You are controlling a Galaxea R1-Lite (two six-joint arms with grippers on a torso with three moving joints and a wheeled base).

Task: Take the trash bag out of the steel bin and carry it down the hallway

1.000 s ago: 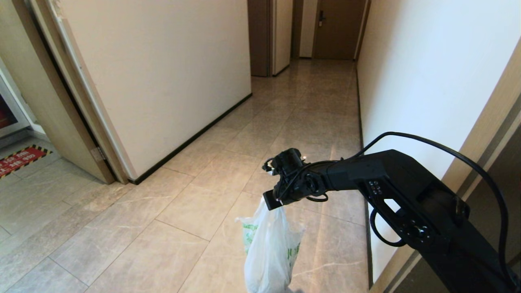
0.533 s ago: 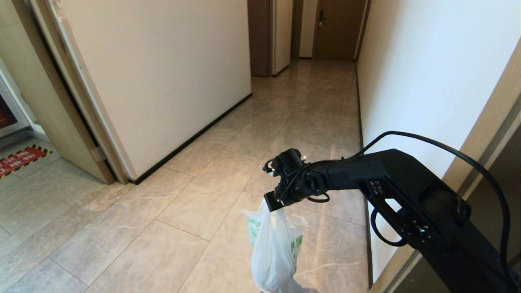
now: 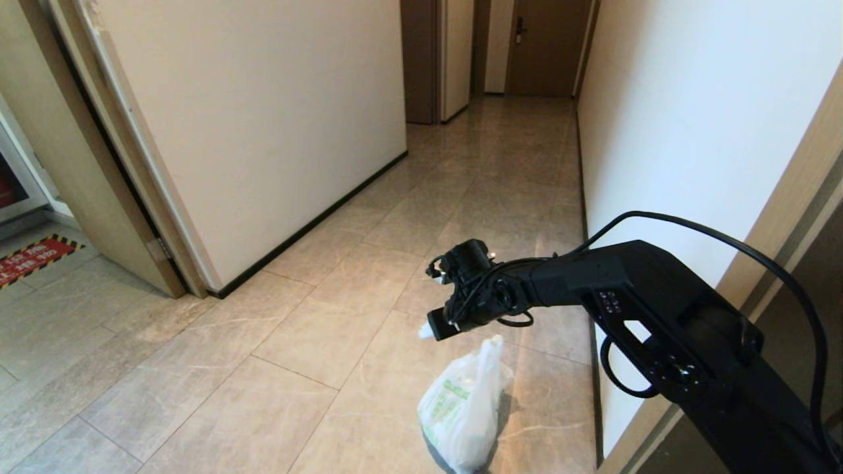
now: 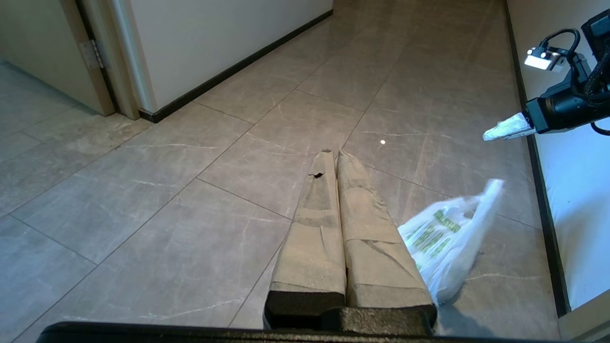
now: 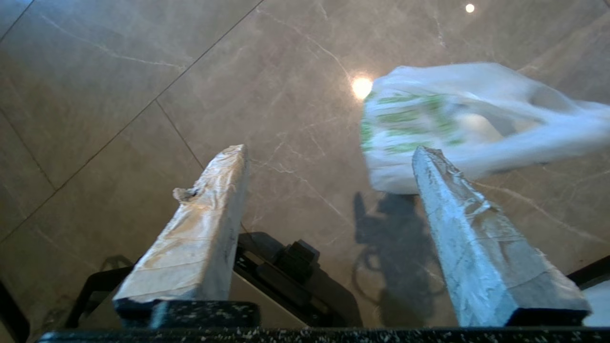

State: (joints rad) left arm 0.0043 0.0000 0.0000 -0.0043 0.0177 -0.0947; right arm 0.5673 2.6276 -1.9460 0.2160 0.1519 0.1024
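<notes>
The trash bag (image 3: 461, 415), thin white plastic with green print, rests on the hallway floor (image 3: 500, 164) close to the right wall, handles up. My right gripper (image 3: 427, 331) hangs above it, open, nothing between its taped fingers (image 5: 209, 224). In the right wrist view the trash bag (image 5: 429, 124) lies below, beyond the right gripper (image 5: 330, 151). The left wrist view shows the trash bag (image 4: 443, 243) beside my left gripper (image 4: 334, 153), which is shut and empty, high over the tiles. The steel bin is out of view.
White walls with black baseboards line the corridor (image 3: 658, 131). A brown door (image 3: 543, 46) closes the far end. An open doorway (image 3: 118, 164) and a red floor mat (image 3: 36, 257) lie at the left. My base (image 5: 286, 271) shows under the right gripper.
The right gripper has opened and let go of the trash bag, which has dropped from its fingers to the floor. The arm itself has stayed in place.
</notes>
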